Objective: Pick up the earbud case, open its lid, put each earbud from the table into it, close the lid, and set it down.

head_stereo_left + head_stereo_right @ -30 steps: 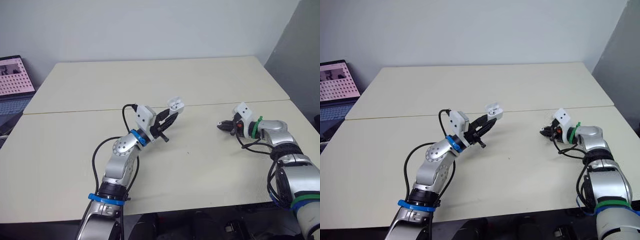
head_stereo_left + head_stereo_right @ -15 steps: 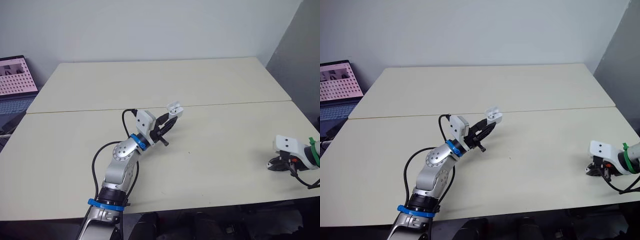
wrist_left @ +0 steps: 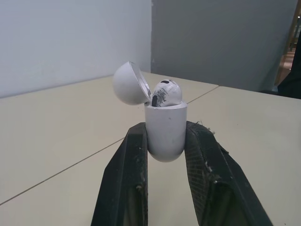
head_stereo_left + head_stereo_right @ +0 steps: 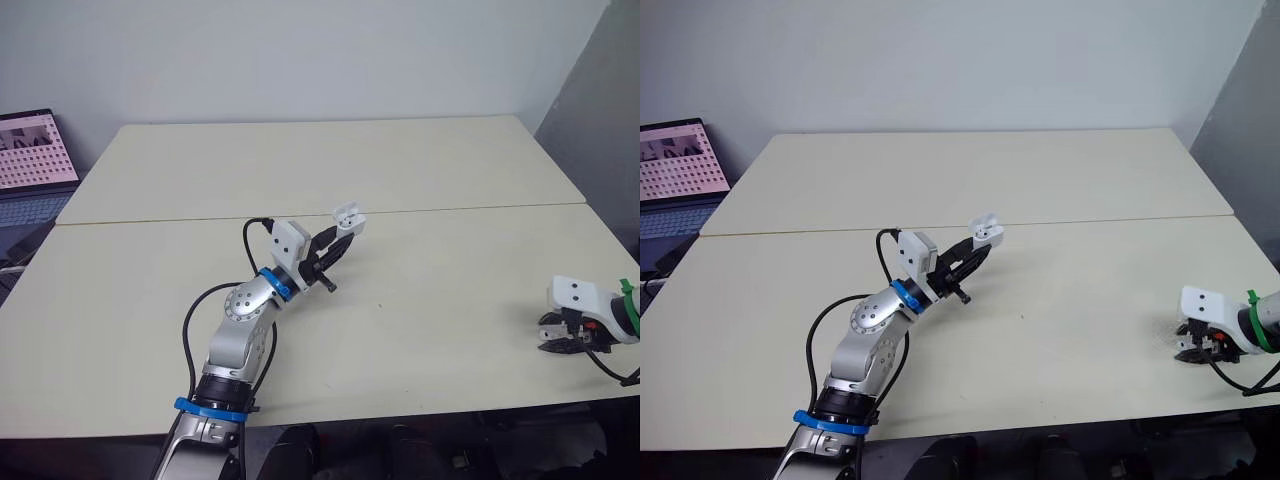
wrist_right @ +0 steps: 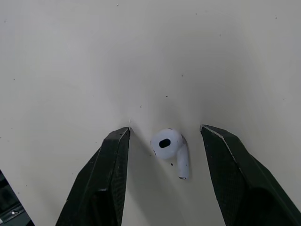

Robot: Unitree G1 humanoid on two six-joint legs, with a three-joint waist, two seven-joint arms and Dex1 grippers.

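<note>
Cream table [image 4: 420, 170] under a pale wall, with a seam [image 4: 480, 206] running across it. Right at that seam, the left gripper [image 3: 167, 127] has both fingers clamped on the earbud case [image 3: 165, 136], held up off the surface, with its lid [image 3: 129, 84] flipped open and one earbud [image 3: 165, 92] seated inside. Well away from the seam, by the table's near edge, the right gripper [image 5: 165, 128] points down, fingers spread wide, straddling the second earbud [image 5: 170, 146], which lies on the table and touches neither finger. A laptop [image 4: 35, 150] sits past the seam's left end.
</note>
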